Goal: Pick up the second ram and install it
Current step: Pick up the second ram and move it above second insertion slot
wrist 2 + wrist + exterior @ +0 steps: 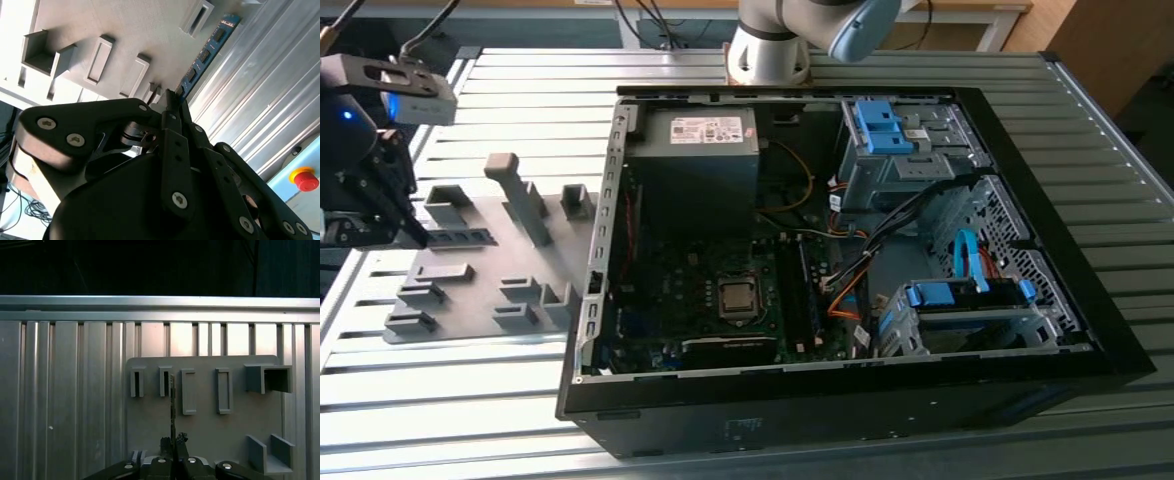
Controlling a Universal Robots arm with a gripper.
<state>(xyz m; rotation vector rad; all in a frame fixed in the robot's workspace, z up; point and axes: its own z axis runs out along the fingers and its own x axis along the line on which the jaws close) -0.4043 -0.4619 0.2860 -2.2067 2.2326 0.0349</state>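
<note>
The second ram (204,54) is a thin blue-green strip with a row of black chips. It sticks out from between the fingertips of my gripper (172,97), which is shut on one end of it. In the first wrist view the second ram (172,405) shows edge-on as a dark line running out from the gripper (173,441) over the grey holder plate (205,435), close to its narrow slots (165,381). In the exterior view the gripper (387,215) hangs at the far left, over the left end of the holder plate (480,300).
An open black computer case (854,400) lies to the exterior view's right of the plate, with the motherboard (707,300), its memory slots (798,290), cables and blue drive cages (961,300) inside. The arm's base (767,50) stands behind the case. A red stop button (304,179) sits by the ribbed table.
</note>
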